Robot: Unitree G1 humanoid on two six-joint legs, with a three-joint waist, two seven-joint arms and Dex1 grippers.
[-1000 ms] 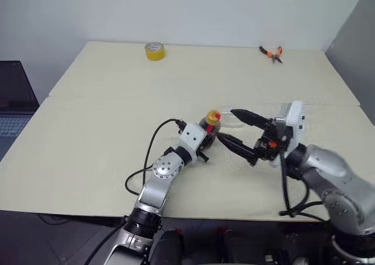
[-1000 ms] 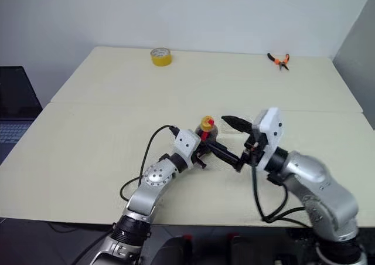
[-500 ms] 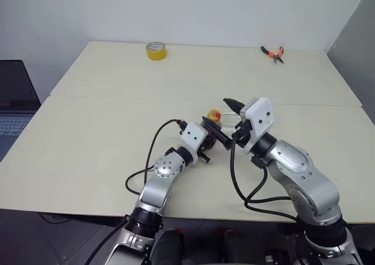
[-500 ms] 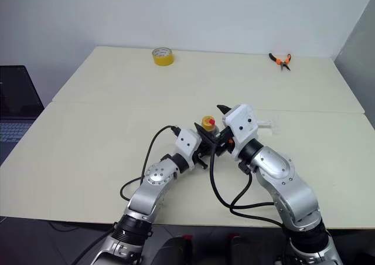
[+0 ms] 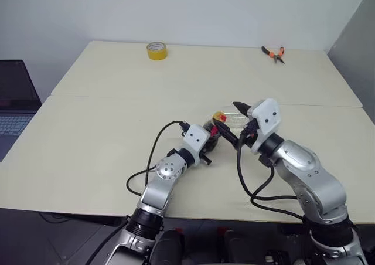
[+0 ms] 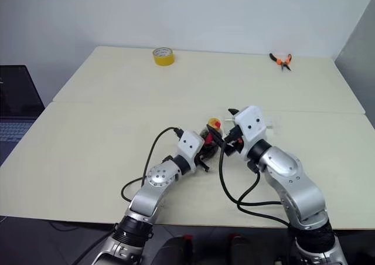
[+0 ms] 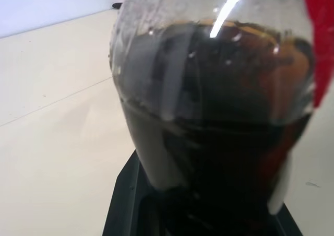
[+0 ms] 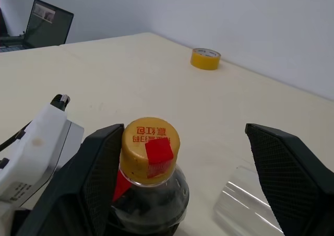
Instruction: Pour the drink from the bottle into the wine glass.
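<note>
Progress: early. Left gripper [image 5: 210, 145] clamps the bottle [image 8: 148, 186] upright near the table [image 5: 94, 130] centre, cap [image 8: 150, 145] on (unopened). Right gripper [image 8: 180, 165] stands open around the cap. Wine glass [image 5: 237, 120] just beside holds no drink [image 7: 224, 142]; uncapping and pouring remain.

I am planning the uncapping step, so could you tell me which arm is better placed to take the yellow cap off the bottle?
Probably the right: its end effector stands open around the yellow cap, while the left end effector is shut on the bottle, steadying it.
</note>
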